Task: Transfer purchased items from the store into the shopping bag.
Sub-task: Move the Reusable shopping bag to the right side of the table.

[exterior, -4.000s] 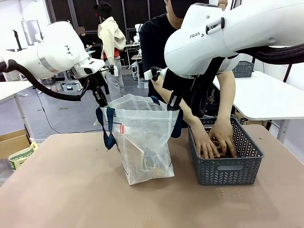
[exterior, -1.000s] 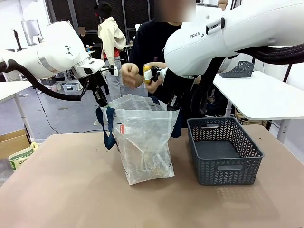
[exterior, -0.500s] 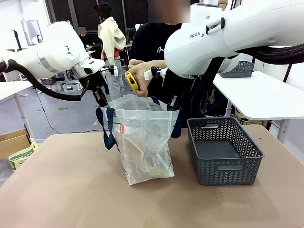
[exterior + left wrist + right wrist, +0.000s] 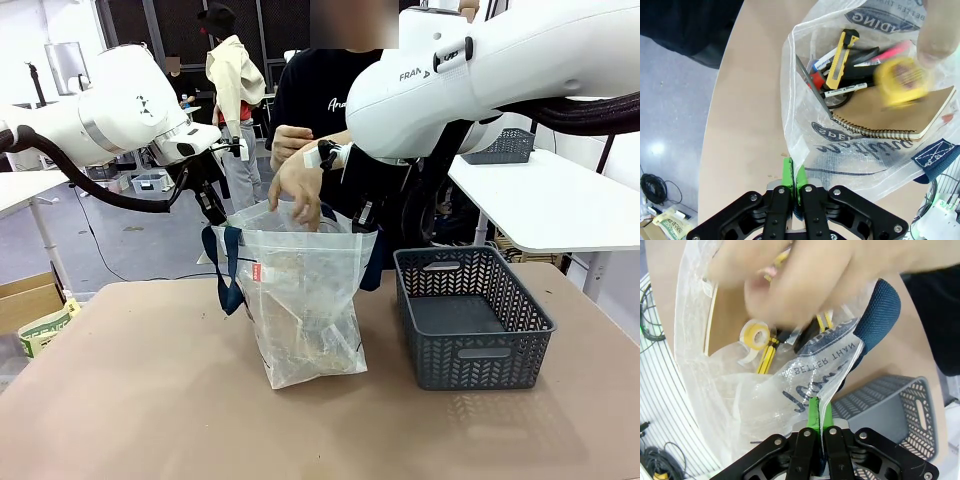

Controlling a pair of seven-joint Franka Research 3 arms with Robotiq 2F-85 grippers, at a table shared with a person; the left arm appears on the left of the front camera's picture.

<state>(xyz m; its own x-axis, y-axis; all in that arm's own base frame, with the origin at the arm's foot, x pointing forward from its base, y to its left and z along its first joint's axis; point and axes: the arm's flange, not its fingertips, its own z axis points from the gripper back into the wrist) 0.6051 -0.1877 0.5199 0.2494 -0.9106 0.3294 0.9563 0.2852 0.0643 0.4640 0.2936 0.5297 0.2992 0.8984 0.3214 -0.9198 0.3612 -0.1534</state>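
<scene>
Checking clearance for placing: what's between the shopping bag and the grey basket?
Front view: a bare strip of tabletop lies between the shopping bag and the lattice basket; they stand apart, not touching.

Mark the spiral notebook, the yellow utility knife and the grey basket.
spiral notebook (image 4: 890, 119): left wrist view, on its tan cover, inside the bag.
yellow utility knife (image 4: 841, 60): left wrist view, middle of its handle.
grey basket (image 4: 450, 368): front view, on its near lattice wall.

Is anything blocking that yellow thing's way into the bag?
Nothing visible. The left gripper and right gripper pinch the translucent plastic shopping bag by its rim, holding it open; the person's hand and the blurred yellow item are in its mouth.
</scene>
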